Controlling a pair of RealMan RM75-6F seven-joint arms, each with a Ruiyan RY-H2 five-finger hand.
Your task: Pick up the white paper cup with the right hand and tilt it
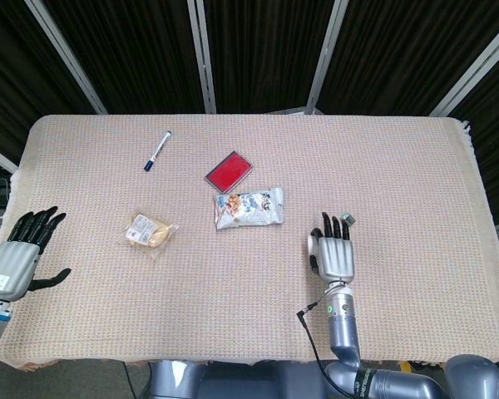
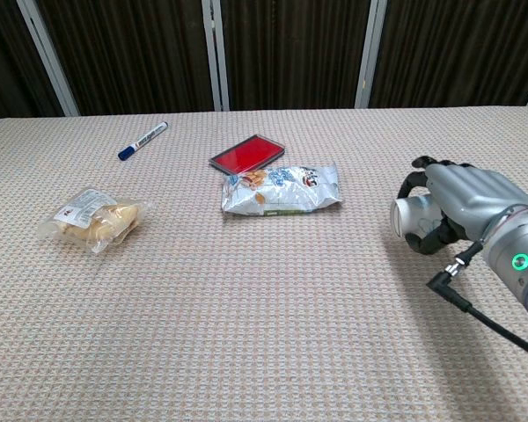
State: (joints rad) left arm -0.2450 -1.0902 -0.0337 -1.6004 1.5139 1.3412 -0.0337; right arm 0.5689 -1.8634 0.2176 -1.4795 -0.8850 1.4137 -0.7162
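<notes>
Both views are bright and evenly lit, seemingly from overhead; the beige woven tablecloth [image 1: 258, 291] shows crisp texture close around the grey robotic right hand [image 2: 458, 207]; a soft, faint shadow falls on the cloth just beneath that hand in the chest view; mild sheen on its metal back; the dark pleated curtain [image 2: 290, 48] far behind it stays dim; no motion blur; slight softness toward frame edges

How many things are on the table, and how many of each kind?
Snack bags: 2, a chip bag and a clear bag of buns
Pens: 1
Red cases: 1
Paper cups: 1, held on its side in the right hand
Small dark objects by the right hand: 1
Total: 6
</notes>
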